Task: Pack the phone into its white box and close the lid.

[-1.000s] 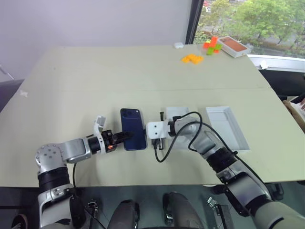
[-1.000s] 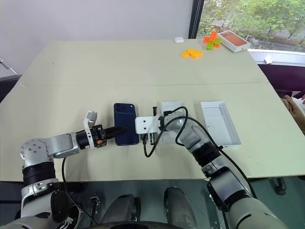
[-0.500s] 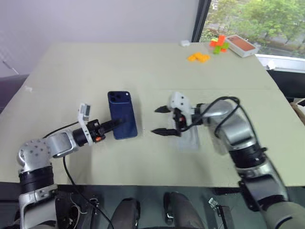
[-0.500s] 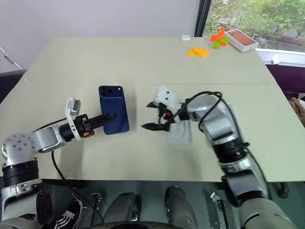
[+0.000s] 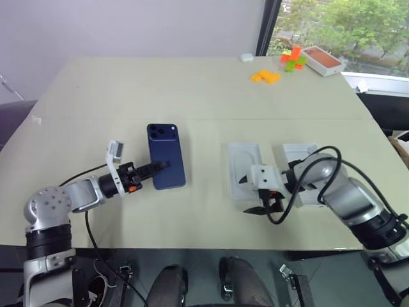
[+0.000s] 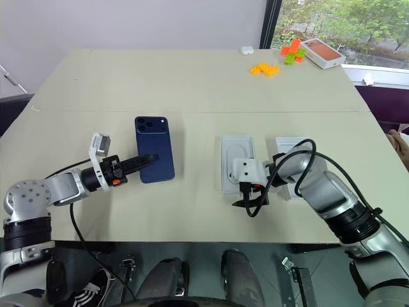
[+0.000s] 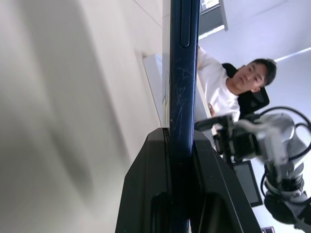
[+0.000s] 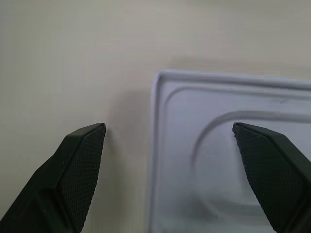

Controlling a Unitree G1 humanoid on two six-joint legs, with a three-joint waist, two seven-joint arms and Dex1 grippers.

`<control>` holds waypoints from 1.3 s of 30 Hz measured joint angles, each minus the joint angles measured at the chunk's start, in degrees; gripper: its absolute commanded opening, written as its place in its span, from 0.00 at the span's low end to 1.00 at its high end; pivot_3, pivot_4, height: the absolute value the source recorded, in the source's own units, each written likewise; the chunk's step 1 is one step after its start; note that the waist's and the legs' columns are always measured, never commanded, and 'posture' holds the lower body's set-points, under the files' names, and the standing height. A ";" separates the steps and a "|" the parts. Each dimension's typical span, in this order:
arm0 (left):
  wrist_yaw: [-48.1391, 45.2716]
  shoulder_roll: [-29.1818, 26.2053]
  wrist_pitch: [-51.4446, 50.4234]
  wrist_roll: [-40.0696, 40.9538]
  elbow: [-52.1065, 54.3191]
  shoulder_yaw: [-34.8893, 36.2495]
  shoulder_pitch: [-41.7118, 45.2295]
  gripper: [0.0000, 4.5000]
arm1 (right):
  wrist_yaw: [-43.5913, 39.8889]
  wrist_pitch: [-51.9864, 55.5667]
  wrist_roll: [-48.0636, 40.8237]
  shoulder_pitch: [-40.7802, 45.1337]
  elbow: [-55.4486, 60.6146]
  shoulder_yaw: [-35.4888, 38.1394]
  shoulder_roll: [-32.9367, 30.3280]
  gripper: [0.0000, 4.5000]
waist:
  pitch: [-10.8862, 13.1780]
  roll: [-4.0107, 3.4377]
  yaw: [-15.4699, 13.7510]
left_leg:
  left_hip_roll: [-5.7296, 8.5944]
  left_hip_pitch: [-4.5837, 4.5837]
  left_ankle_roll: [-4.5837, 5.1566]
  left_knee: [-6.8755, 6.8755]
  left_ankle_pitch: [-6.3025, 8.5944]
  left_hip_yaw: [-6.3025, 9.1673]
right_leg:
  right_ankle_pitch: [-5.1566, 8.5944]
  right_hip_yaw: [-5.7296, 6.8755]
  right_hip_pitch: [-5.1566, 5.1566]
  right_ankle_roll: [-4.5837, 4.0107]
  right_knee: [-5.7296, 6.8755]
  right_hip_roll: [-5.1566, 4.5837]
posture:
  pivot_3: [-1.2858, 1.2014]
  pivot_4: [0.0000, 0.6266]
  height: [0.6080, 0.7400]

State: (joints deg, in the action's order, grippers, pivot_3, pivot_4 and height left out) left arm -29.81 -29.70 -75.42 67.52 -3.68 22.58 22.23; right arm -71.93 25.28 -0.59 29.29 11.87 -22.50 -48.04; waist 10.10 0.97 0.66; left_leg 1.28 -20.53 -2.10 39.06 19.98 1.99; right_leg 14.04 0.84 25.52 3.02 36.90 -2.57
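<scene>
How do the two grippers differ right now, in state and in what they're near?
The left gripper is shut on the phone, clamping its near edge and holding it off the table; the right gripper is open and holds nothing. The left gripper points roughly level across the table, while the right gripper angles down over the near end of the white insert with an oval recess. Both have two black fingers.

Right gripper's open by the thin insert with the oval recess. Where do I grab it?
Take the insert by its near short rim, coming down from the robot's side. It lies flat and thin on the table, so probably only that raised rim offers a pinch. The open right gripper straddles that edge.
</scene>
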 measured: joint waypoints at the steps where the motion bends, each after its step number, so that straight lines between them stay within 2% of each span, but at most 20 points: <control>1: 0.01 0.08 0.00 -0.02 0.00 -0.16 0.01 0.00 | 0.11 -0.20 0.24 0.00 0.00 0.02 0.00 0.97 | 0.00 0.01 0.02 | 0.00 0.01 0.00 0.00 0.00 0.00 | 0.00 0.00 0.00 0.00 0.00 0.00 | 0.52 0.24 1.00; 6: 0.25 0.59 -0.02 -0.02 0.38 -1.01 -0.04 0.00 | 0.64 -2.27 0.96 -0.59 0.01 0.11 -0.38 0.97 | 0.01 0.02 -0.05 | 0.00 0.03 0.00 0.01 0.00 0.01 | 0.00 0.01 -0.03 0.00 0.01 0.00 | 0.52 0.24 1.00; 7: 0.30 0.77 -0.02 -0.02 0.48 -1.07 -0.04 0.00 | 0.66 -2.69 1.04 -0.70 0.01 0.15 -0.46 0.93 | 0.01 0.02 -0.06 | 0.00 0.04 0.00 0.02 0.00 0.01 | 0.00 0.01 -0.05 0.00 0.01 0.00 | 0.52 0.24 1.00; 9: 0.55 1.06 -0.02 -0.03 0.51 -1.17 -0.04 0.00 | 0.57 -3.27 1.09 -1.00 0.00 0.22 -0.53 0.80 | 0.01 0.02 -0.06 | 0.00 0.05 0.00 0.04 0.00 0.01 | 0.00 0.00 -0.07 0.00 0.01 0.00 | 0.52 0.24 1.00; 14: 1.17 1.50 0.01 -0.07 0.51 -1.42 -0.03 0.00 | 0.91 -5.29 2.16 -1.17 -0.91 0.29 -0.62 0.28 | 0.01 0.03 -0.02 | 0.00 0.11 -0.01 0.08 -0.01 0.01 | 0.00 0.00 -0.10 0.00 0.08 0.00 | 0.52 0.24 1.00; 24: 1.81 1.60 0.01 -0.60 0.50 -1.46 0.00 0.00 | 1.94 -8.18 3.93 -0.92 -2.55 0.44 -0.17 0.28 | 0.00 0.04 0.08 | 0.00 0.19 -0.06 0.11 -0.04 0.01 | -0.01 0.01 -0.15 -0.02 0.18 0.01 | 0.52 0.24 1.00; 30: 2.76 1.93 0.05 -0.64 0.49 -1.43 0.02 0.00 | 2.63 -6.86 4.88 -0.01 -3.18 0.30 2.65 0.28 | -0.01 0.06 0.19 | -0.01 0.22 -0.11 0.10 -0.07 0.01 | -0.02 0.01 -0.14 -0.03 0.24 0.02 | 0.52 0.24 1.00; 35: 2.86 1.98 0.04 -0.64 0.49 -1.37 0.02 0.00 | 4.01 -5.50 5.88 0.91 -3.76 -0.24 6.26 0.28 | -0.01 0.06 0.24 | -0.01 0.22 -0.11 0.11 -0.08 0.01 | -0.02 0.01 -0.13 -0.03 0.25 0.02 | 0.52 0.24 1.00; 39: 2.98 2.11 -0.03 -0.61 0.39 -1.35 0.47 0.00 | 5.93 -1.35 5.94 2.42 -4.92 -0.99 12.00 0.28 | -0.01 0.06 0.28 | -0.02 0.20 -0.15 0.11 -0.10 0.01 | -0.03 0.01 -0.09 -0.04 0.30 0.03 | 0.52 0.24 1.00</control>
State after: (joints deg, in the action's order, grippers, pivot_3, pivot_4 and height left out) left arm -26.83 -27.59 -75.46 66.90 -3.30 21.22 22.70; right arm -66.00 23.92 5.36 31.71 6.95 -23.49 -36.04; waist 10.09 1.02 0.93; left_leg 1.26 -20.33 -2.25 39.17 19.89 2.00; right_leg 14.01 0.84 25.43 2.98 37.21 -2.55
